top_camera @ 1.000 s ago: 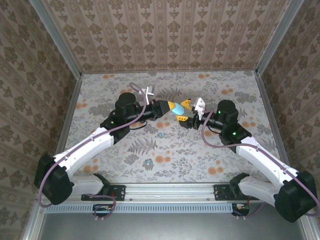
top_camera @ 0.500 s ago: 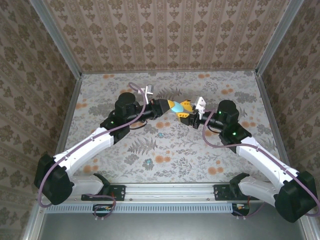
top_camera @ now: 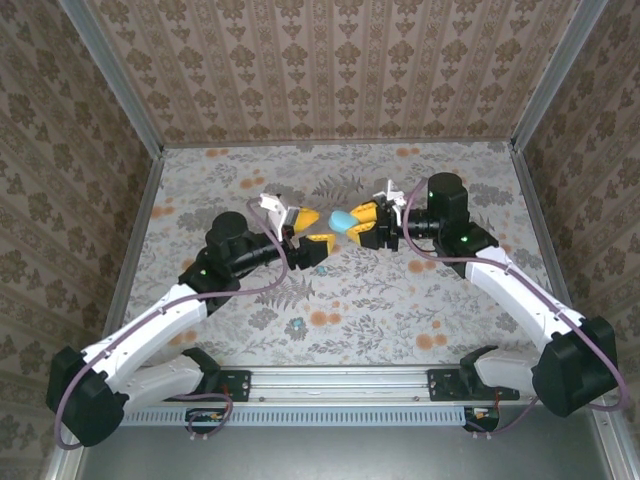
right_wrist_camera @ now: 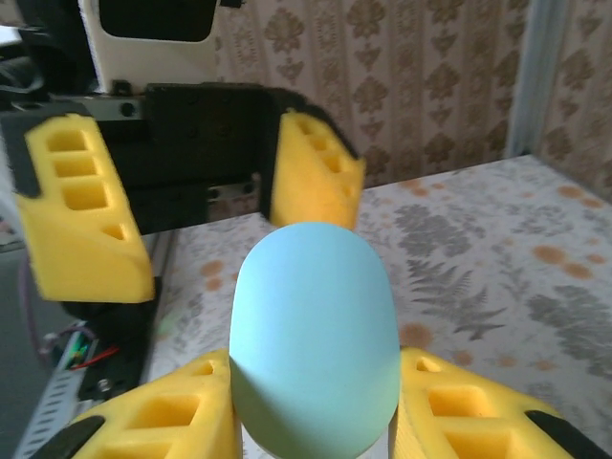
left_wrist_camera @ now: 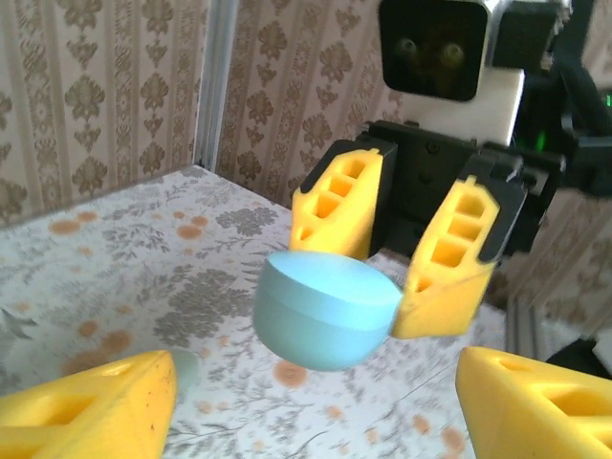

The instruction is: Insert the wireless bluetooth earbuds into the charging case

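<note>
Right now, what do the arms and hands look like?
Both match: left arm, right arm: white shells, black joints, green light, mauve cable. On left hand, right hand: two chunky yellow cut-out fingers, black mounts, white camera block.

The charging case (top_camera: 343, 221) is a smooth, pale-blue, egg-like shell, rounded all over except for one flat face. In the left wrist view that face (left_wrist_camera: 330, 282) is turned upward, with the bulging side hanging below it. The case is raised off the floral surface (top_camera: 440, 300), pinched at its sides between the yellow fingers of the right claw (top_camera: 357, 224), with its free end pointing left. No opening shows on it.

One teal earbud (top_camera: 321, 269), a tiny pebble, lies loose on the surface just nearward of the case. A second earbud (top_camera: 296, 323), also teal, lies further toward the near edge, well apart from the first.
</note>
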`<state>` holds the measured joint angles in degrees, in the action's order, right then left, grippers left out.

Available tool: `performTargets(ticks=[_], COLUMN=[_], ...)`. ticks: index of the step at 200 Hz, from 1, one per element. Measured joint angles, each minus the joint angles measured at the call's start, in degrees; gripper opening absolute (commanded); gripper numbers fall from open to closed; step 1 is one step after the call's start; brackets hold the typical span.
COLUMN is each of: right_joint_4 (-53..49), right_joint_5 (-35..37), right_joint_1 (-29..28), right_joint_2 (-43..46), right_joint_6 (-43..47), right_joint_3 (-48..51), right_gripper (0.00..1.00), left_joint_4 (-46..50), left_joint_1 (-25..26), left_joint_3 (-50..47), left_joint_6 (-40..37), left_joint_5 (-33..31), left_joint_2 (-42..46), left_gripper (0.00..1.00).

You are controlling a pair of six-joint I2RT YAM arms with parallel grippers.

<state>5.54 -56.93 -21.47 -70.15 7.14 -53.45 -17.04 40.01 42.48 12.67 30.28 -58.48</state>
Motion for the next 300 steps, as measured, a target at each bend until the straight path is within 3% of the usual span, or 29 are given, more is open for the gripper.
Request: performTargets(ticks=[53,158,201,300], right_joint_4=[-4.09,-4.28,-2.40,-0.83], right_joint_5=[-6.88,-6.86,-6.56,-6.12], right_joint_1=[0.00,0.00,0.00,0.00], right_joint_2=[-0.11,-0.11,-0.09,0.02], right_joint_6=[2.78,3.39,2.93,2.71], right_joint_3=[-2.47,-2.64,-2.16,-2.16], right_gripper=[0.36,0.37,0.37,0.37], left_joint_4=[1.55,1.46,1.84,3.96], left_joint_1=[-1.49,-1.49,-1.53,-1.36], left_joint_3=[2.84,6.56,6.97,7.37], left_joint_6=[-11.21,-9.60,-9.64,-9.68], left_joint_5=[9.46,17.27,17.51,17.73], left_joint_2=[-3.26,-7.72,-7.96,-8.22], left_gripper=[0.76,0.44,0.51,0.51])
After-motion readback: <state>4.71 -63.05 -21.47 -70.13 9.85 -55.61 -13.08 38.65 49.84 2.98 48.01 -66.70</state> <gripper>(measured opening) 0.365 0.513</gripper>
